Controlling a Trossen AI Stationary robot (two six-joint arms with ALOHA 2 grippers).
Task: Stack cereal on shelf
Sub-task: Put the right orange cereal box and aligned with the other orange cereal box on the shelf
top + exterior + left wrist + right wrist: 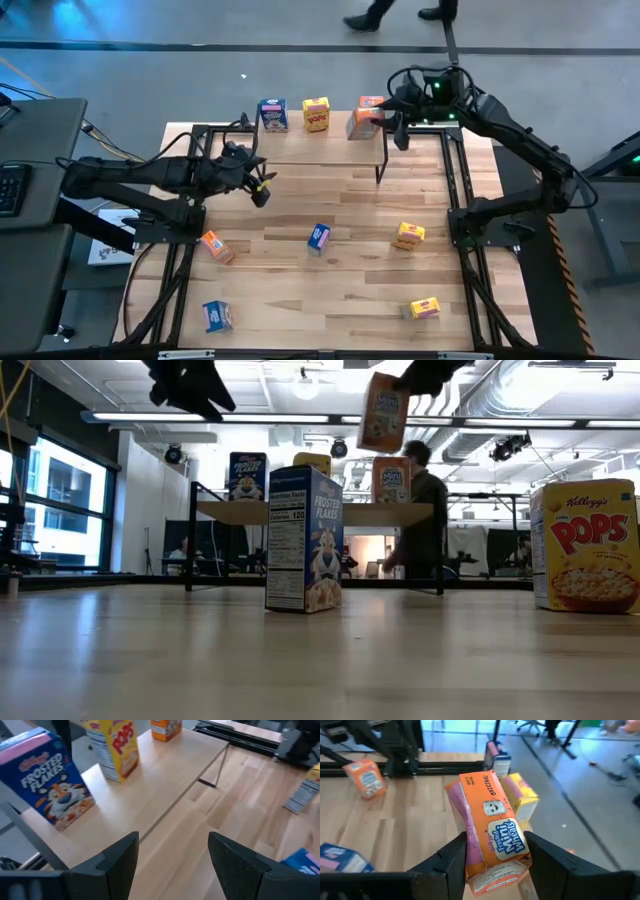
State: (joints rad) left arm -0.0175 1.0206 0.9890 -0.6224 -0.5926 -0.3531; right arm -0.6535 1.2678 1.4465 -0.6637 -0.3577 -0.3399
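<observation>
The right arm reaches across the far right corner of the table, its right gripper [492, 857] clenched on an orange box [492, 837] of Frosted Mini Wheats, held tilted in the air above the right end of the shelf [330, 148]. Directly under the jaws, a second orange box [497, 877] stands on the shelf; beyond them along the shelf stand a yellow box [520, 795] and then a blue box [499, 760].

The left arm stretches from the table's left side toward the shelf's left end. Its left gripper [172, 855] hangs with the jaws spread apart and nothing between them, over the front edge of the shelf, with the blue Frosted Flakes box [47, 782] just ahead of them to one side.

On the light wooden table [350, 300], nearer than the shelf, lie 5 more boxes: 1 orange [216, 246], 2 blue [318, 237] [217, 315] and 2 yellow [408, 235] [424, 308].

The room beyond has grey floor, ceiling strip lights and windows; a person [425, 520] in dark clothes walks behind the shelf.
</observation>
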